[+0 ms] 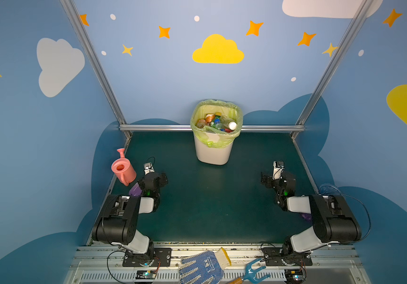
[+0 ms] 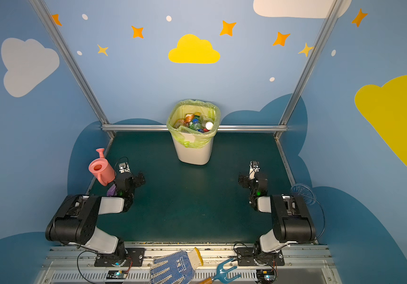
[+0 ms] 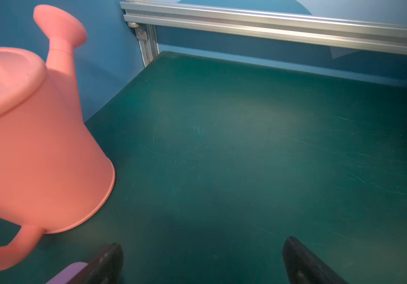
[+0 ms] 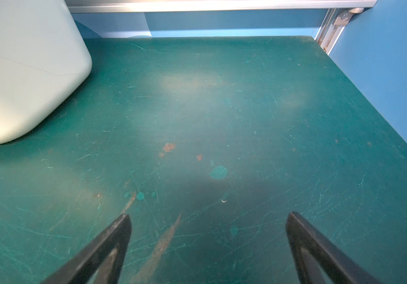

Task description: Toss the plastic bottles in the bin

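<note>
- The bin (image 1: 213,152) stands in the upper middle of both top views, at the back of the green table (image 1: 210,196). It has a yellow-green bag in it.
- The plastic bottles (image 1: 216,121) are all piled inside the bin. I see a green one, an orange one and a white cap on top.
- No bottle lies on the table in any view.
- The left gripper (image 3: 202,260) is spread wide and holds nothing. It sits low at the left of the top views.
- The pink watering can (image 3: 33,147) stands just beside the left gripper, at the left of the left wrist view. It is not a bottle, so it should stay.
- The right gripper (image 4: 208,246) is spread wide too, with nothing in it. Only bare table is in front of it, and the bin's white side shows at the upper left of that view.
- I think the job looks done. The next move calls only for the arms to rest, and for a last look for any hidden bottle.
</note>
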### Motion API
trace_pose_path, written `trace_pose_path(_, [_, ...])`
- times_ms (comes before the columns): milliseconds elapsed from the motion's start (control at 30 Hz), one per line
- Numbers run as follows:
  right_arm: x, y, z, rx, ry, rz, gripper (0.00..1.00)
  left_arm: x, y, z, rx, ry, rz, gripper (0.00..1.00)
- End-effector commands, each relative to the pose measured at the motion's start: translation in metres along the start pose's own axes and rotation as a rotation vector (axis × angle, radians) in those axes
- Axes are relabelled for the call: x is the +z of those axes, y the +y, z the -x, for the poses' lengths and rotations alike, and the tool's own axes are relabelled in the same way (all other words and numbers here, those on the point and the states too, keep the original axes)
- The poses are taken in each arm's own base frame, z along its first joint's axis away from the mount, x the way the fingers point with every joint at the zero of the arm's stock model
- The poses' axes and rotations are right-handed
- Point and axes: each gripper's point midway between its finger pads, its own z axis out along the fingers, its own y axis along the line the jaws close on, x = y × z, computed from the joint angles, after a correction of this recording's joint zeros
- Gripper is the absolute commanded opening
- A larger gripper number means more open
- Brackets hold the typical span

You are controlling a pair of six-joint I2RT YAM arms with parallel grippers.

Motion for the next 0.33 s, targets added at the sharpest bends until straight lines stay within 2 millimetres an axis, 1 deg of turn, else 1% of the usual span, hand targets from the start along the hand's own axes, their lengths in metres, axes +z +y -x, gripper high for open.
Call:
trace_pose_path(0, [-0.001, -0.0001, 0.0112, 0.002, -0.027, 0.003, 0.98, -0.0002, -0.0008, 0.0116, -0.005, -0.024, -0.003, 1.0])
trace_pose_path(300, [-0.0012, 0.0002, 0.0111, 0.001, -0.026, 0.003, 0.98, -0.0003, -0.0009, 0.0116, -0.005, -0.024, -0.003, 1.0])
